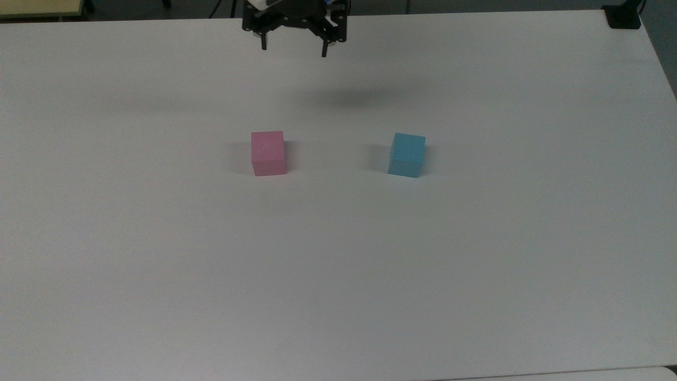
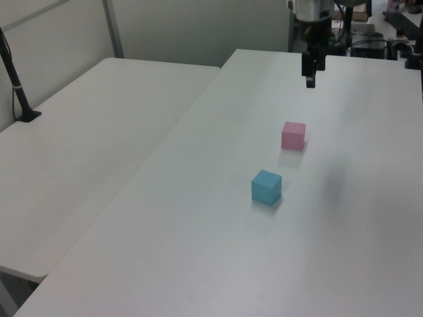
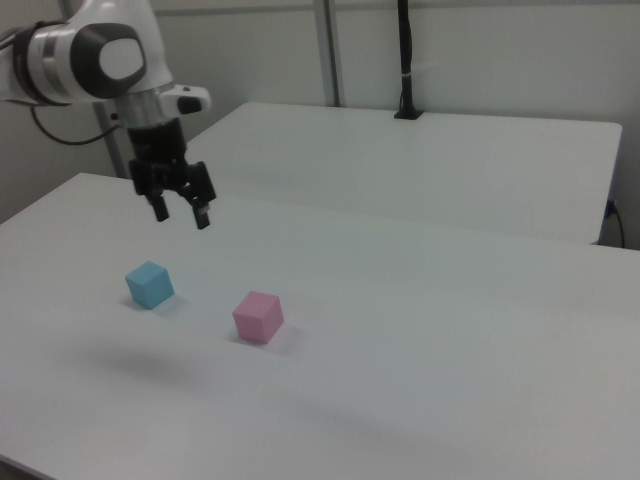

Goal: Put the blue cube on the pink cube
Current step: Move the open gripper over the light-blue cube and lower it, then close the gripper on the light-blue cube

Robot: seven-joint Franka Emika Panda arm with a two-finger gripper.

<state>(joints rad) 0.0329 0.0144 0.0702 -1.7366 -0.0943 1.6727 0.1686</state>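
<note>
The pink cube (image 1: 268, 153) (image 2: 293, 135) (image 3: 258, 316) rests on the white table (image 1: 338, 264), left of centre in the top view. The blue cube (image 1: 406, 154) (image 2: 266, 187) (image 3: 149, 284) sits apart from it, to the top view's right. My gripper (image 1: 294, 48) (image 2: 310, 83) (image 3: 181, 217) hangs open and empty high above the table, beyond both cubes near the far edge in the top view. In the right view it floats above and slightly right of the blue cube.
A second white table (image 2: 86, 145) (image 3: 420, 160) stands beside this one. A black post on a base (image 2: 16, 86) (image 3: 404, 60) is fixed to it. A black clamp (image 1: 624, 16) sits at the top view's far right corner.
</note>
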